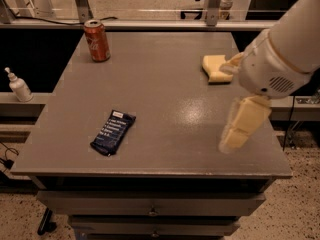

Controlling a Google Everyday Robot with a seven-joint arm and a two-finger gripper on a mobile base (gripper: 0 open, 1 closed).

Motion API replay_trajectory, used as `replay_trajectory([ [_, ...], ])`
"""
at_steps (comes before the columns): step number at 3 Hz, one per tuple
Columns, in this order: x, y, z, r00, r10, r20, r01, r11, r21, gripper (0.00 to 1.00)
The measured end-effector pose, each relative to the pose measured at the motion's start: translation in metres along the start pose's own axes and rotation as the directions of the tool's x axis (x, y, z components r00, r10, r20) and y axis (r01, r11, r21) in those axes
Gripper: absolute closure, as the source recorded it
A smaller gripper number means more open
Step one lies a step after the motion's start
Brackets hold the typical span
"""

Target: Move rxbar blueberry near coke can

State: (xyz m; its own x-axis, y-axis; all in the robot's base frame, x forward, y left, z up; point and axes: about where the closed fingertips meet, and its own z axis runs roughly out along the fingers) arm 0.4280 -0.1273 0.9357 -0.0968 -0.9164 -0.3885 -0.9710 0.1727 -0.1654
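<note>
The rxbar blueberry (113,132), a flat navy-blue wrapper with white print, lies at an angle on the grey table (165,89) near its front left. The coke can (97,40) stands upright at the table's back left corner, well apart from the bar. My gripper (235,134) hangs from the white arm (280,54) over the table's right front part, far to the right of the bar and holding nothing that I can see.
A yellow sponge (215,68) lies at the back right, partly behind the arm. A white pump bottle (19,85) stands on a ledge left of the table. Drawers (150,209) sit under the tabletop.
</note>
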Motion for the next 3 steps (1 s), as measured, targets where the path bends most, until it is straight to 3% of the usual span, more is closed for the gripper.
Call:
replay_trajectory([
  [1,-0.04,0.019,0.037,0.992,-0.025,0.121,0.032,0.9978,-0.058,0.0],
  [2,-0.08,0.038,0.063,0.974,-0.025,0.226,0.047,0.9945,-0.094,0.0],
  [3,-0.08,0.038,0.063,0.974,-0.025,0.226,0.047,0.9945,-0.094,0.0],
])
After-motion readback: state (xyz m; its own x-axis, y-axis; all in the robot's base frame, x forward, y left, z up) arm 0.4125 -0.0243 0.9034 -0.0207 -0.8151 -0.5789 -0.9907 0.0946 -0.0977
